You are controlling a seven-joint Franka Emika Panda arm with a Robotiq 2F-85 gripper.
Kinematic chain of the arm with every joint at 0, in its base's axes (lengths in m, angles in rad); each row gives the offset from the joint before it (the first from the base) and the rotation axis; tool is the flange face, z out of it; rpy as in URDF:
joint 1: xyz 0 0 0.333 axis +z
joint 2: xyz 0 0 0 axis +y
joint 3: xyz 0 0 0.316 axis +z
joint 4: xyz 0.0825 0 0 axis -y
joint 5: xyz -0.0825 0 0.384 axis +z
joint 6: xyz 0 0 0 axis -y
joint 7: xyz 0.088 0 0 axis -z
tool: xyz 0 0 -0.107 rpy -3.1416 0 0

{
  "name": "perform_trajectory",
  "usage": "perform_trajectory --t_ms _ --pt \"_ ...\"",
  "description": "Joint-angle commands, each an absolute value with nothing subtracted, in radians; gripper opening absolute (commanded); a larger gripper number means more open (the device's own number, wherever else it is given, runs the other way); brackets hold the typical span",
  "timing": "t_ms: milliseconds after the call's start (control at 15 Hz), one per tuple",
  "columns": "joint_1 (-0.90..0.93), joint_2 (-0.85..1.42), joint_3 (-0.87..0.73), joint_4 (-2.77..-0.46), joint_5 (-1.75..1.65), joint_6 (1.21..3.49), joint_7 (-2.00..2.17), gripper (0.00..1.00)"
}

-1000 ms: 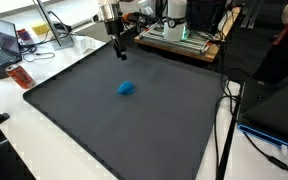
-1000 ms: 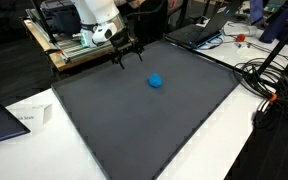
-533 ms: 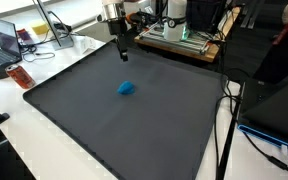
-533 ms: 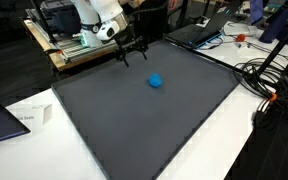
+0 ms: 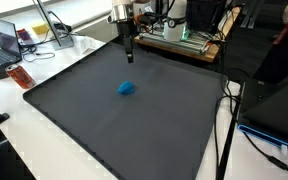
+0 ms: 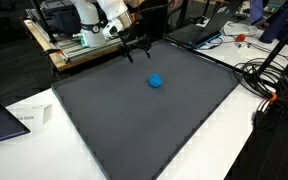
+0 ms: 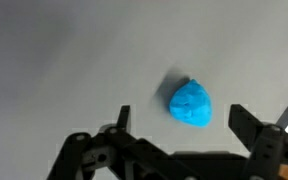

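Note:
A small blue crumpled lump (image 5: 127, 88) (image 6: 156, 81) lies on the dark grey mat (image 5: 134, 120) (image 6: 144, 120), toward its far half. My gripper (image 5: 130, 53) (image 6: 139, 52) hangs open above the mat's far edge, behind the lump and apart from it. In the wrist view the blue lump (image 7: 191, 104) sits just ahead of the gripper (image 7: 181, 120), between the lines of the two spread fingers, nothing held. One dark fingertip (image 7: 121, 118) shows at the left, another at the right.
A wooden-framed rack of equipment (image 5: 184, 40) (image 6: 74, 45) stands behind the mat. Laptops (image 5: 6, 40) (image 6: 199, 30) sit on the white table. Black cables (image 5: 224, 110) (image 6: 274, 85) run along one side. A red item (image 5: 21, 77) lies off the mat.
The arm has moved sideways along the mat's far edge, passing behind the blue lump. The jaws stayed open and the lump has not moved.

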State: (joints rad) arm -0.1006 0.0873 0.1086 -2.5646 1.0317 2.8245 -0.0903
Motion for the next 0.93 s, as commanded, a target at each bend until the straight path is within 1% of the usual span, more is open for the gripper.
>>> perform_trajectory --t_ms 0,333,400,533,733,867 --pt "-0.063 0.043 0.133 -2.621 1.057 2.917 0.033 1.00" --pt "0.003 0.045 0.161 -2.659 0.997 3.044 0.213 1.00" --pt "0.044 0.046 0.135 -2.665 0.980 3.060 0.250 1.00" --pt "0.061 0.061 0.151 -2.678 0.929 3.108 0.327 1.00" --pt "0.115 0.083 0.120 -2.717 0.792 3.182 0.451 1.00" --pt "0.161 0.102 0.068 -2.751 0.676 3.237 0.519 1.00"
